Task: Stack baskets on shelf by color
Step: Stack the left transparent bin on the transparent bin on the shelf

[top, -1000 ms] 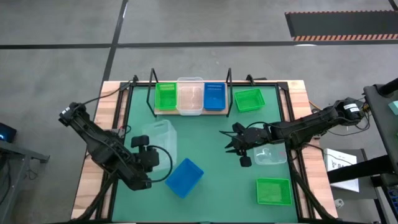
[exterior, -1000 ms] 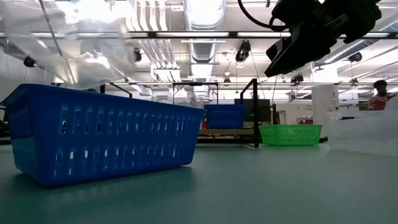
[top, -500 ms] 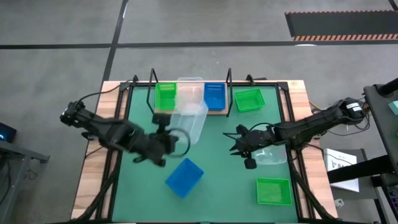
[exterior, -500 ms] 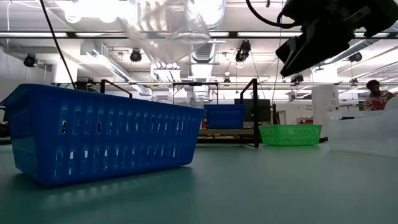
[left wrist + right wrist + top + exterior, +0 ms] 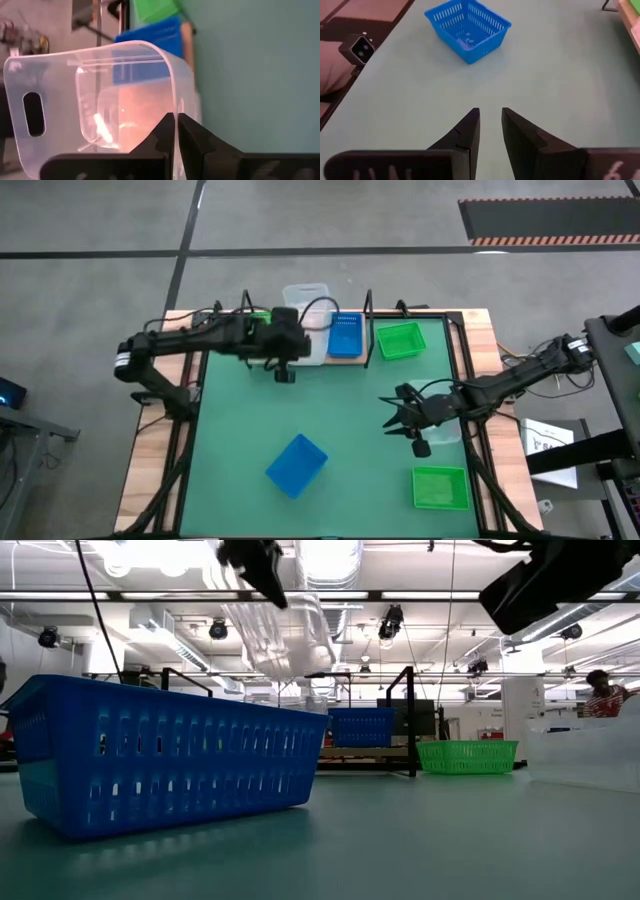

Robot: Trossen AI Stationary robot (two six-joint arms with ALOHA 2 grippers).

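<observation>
My left gripper (image 5: 290, 340) is shut on a clear basket (image 5: 306, 295) and holds it in the air over the shelf (image 5: 365, 358) at the table's far edge. On the shelf stand a green basket (image 5: 262, 330) at the left and a blue basket (image 5: 343, 335) at the right. Between them is another clear one, mostly hidden under the held basket. My right gripper (image 5: 400, 420) hovers open over the mat at the right, with nothing between its fingers (image 5: 467, 130). My left gripper pinches one wall of the clear basket at its rim (image 5: 175, 107) between its two shut fingers. The fingers slant down toward the table's right side. The basket is lifted clear and tilted, its open side turned toward the wrist, hanging above the shelf (image 5: 290, 630).
A blue basket (image 5: 296, 465) sits on the mat near the front centre, a green one (image 5: 440, 488) at the front right. A clear basket (image 5: 447, 430) lies under my right arm. Another green basket (image 5: 400, 340) stands just right of the shelf.
My left gripper has swung from the table's near left toward the far edge and rolled, carrying the clear basket through the air until it hangs over the shelf. My right gripper has drawn back a little toward the table's right edge.
</observation>
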